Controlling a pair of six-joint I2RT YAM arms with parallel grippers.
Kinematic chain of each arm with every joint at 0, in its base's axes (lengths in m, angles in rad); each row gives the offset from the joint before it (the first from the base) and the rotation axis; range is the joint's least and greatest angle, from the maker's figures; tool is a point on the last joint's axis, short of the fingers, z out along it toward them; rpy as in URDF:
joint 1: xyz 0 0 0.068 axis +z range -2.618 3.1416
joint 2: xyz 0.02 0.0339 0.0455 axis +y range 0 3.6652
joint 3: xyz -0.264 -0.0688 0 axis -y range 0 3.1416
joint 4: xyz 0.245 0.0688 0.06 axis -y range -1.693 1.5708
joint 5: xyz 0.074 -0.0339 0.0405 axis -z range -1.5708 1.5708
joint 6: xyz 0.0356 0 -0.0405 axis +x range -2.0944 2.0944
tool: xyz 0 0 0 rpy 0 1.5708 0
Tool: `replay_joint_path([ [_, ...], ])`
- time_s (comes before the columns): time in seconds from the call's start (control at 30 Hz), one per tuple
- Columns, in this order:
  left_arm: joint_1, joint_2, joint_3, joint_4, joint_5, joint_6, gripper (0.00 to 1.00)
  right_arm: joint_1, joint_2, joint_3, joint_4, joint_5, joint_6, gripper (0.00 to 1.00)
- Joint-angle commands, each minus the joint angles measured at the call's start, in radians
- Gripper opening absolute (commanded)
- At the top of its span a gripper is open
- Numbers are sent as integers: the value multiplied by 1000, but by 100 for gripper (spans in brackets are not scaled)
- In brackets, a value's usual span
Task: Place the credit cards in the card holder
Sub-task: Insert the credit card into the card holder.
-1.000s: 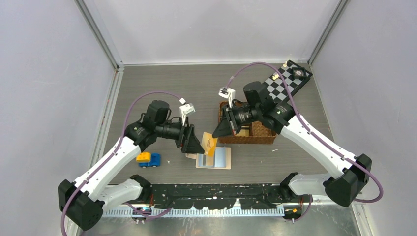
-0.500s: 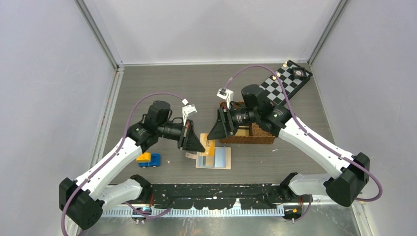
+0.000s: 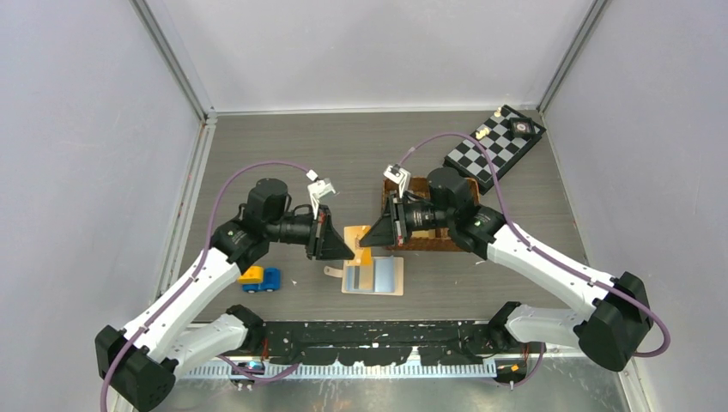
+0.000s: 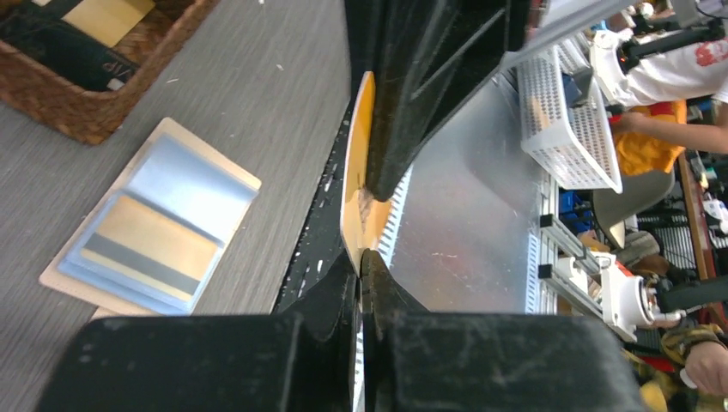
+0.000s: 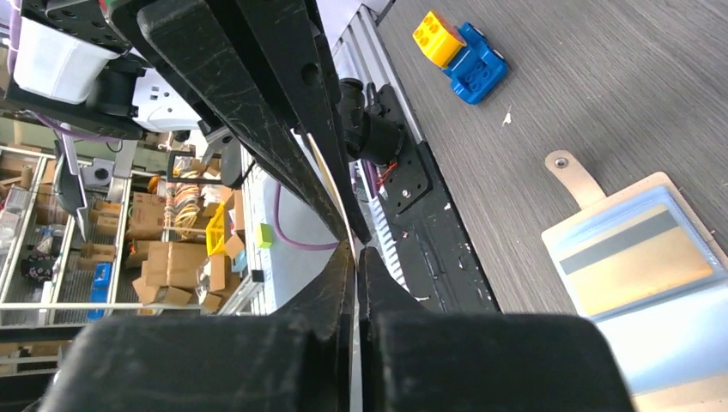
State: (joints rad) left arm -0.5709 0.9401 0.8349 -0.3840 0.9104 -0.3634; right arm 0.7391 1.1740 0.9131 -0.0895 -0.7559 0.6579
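A yellow-tan credit card (image 3: 358, 233) hangs above the table between my two grippers, edge-on in the left wrist view (image 4: 355, 163). My left gripper (image 3: 346, 251) (image 4: 360, 251) is shut on its near edge. My right gripper (image 3: 367, 239) (image 5: 354, 247) faces it from the other side, shut on the card's thin edge. Just below, the beige card holder (image 3: 386, 276) (image 4: 199, 182) (image 5: 657, 330) lies open and flat. One tan card with a dark stripe (image 4: 146, 245) (image 5: 635, 262) sits in its blue-grey pocket.
A brown woven basket (image 3: 439, 243) (image 4: 77, 116) stands right of the holder, with a black card (image 4: 60, 51) and a tan card (image 4: 107, 15) inside. Yellow and blue toy blocks (image 3: 259, 277) (image 5: 459, 47) lie to the left. A chessboard (image 3: 494, 146) sits at the back right.
My right arm has moved slightly down and left toward the left gripper, uncovering more of the chessboard. The left gripper barely moved. The yellow-tan card stays between the two grippers.
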Motion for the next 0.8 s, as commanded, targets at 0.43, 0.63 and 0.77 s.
replay_joint_path([
  [0.43,3,108,-145,-20,-525,-229,67,7,88,-168,-100,359,185,1],
  [0.63,2,181,-184,10,-536,-245,68,6,147,-182,-123,410,191,0],
  [0.77,-2,238,-187,15,-526,-228,64,7,178,-181,-120,425,191,0],
])
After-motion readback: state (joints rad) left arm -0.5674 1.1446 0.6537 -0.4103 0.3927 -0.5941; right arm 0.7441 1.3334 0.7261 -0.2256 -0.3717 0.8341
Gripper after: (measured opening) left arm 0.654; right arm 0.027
